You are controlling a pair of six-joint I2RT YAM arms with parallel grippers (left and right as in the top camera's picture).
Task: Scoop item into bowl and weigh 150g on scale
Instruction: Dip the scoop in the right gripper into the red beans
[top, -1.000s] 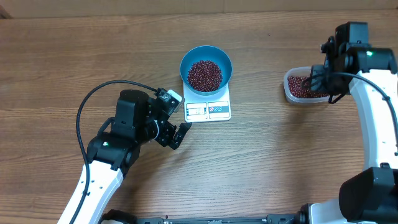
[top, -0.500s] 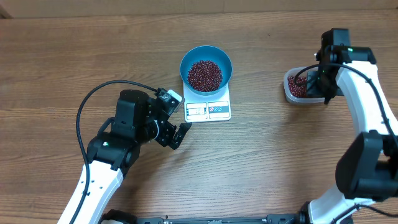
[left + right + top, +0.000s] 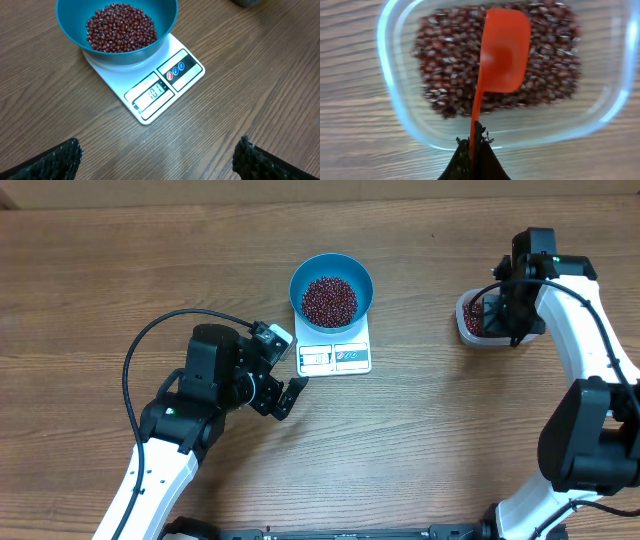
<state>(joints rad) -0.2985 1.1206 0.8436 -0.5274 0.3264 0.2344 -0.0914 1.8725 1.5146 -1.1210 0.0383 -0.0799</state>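
1. The bright blue bowl (image 3: pixel 297 278) stands on the far part of the flat white scale (image 3: pixel 335 358), near the middle of the wooden table (image 3: pixel 430 440). The bowl is about as wide as the scale and hides its far edge from above.
2. A loose heap of dark red-brown beans (image 3: pixel 329 299) lies in the bottom of the bowl, well below the rim.
3. The scale's display (image 3: pixel 152 93) sits on the near strip that the bowl leaves uncovered, with a label bearing a red and a blue oval mark just to its right. The digits look like 101, though they are small.
4. The left gripper (image 3: pixel 288 368) hovers just left of the scale's near-left corner without touching it. Its jaws are spread wide and hold nothing. In the left wrist view the two dark fingertips sit at the bottom corners, with bare table between them.
5. A clear plastic container (image 3: pixel 464 318) with rounded corners sits toward the right of the table, well apart from the scale. It holds more of the same beans.
6. The right gripper (image 3: pixel 475 150) is over the right side of the container, jaws pinched tight on the thin handle of an orange-red scoop (image 3: pixel 503 50).
7. The scoop's cup reaches out over the beans in the container. Whether it touches them cannot be told from these views.
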